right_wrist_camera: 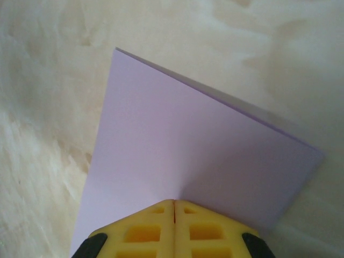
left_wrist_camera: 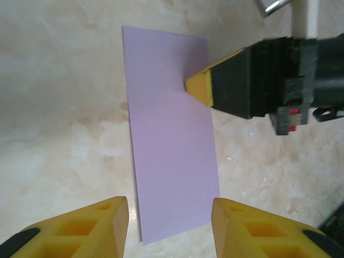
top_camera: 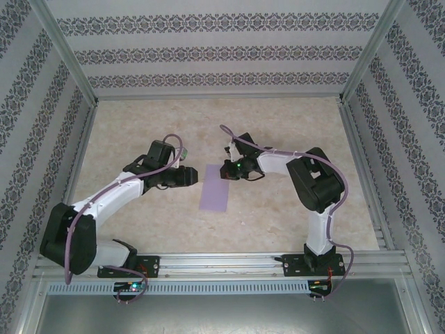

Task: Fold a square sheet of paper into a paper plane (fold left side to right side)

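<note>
- The left arm (top_camera: 104, 202) reaches from the near left edge of the table (top_camera: 139, 229) toward its middle, elbow bent.
- The left gripper (left_wrist_camera: 171, 226) points right, its yellow fingers partly apart.
- The right arm (top_camera: 316, 188) rises from the near right edge, folds at the elbow, and its forearm runs left.
- The right gripper (right_wrist_camera: 174, 226) is tipped downward, its fingers pressed together, tip near the left gripper.

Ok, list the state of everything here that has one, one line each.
square sheet of paper: folded in half into a narrow rectangle, lying on the table.
left gripper: jaws open, above the table, left of the paper, gripping nothing.
right gripper: jaws shut, tip against the paper.
</note>
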Motion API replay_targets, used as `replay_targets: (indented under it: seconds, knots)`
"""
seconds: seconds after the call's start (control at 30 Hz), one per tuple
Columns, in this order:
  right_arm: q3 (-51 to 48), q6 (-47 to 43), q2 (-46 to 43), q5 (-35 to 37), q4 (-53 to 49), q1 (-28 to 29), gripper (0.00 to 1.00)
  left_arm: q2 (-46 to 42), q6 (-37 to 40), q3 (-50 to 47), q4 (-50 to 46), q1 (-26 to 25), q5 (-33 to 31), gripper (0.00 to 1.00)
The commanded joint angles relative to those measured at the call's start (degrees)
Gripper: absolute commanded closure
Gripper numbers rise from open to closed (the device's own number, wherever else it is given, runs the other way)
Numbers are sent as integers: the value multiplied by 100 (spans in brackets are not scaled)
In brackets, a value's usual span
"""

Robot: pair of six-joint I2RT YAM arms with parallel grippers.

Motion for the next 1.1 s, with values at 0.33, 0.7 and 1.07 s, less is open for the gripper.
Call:
replay_targets:
  seconds: [0.33, 0.7, 1.07]
  knots:
    - [-701, 317, -2016, -732, 437, -133, 97, 500, -282, 5, 759, -3, 270, 62]
    - [-2654, 1836, -2360, -613, 2079, 769, 100, 504, -90, 263, 568, -3, -206, 64]
    - [-2762, 2103, -1536, -586, 2624, 1099, 100, 480, -39, 269, 383, 3, -279, 64]
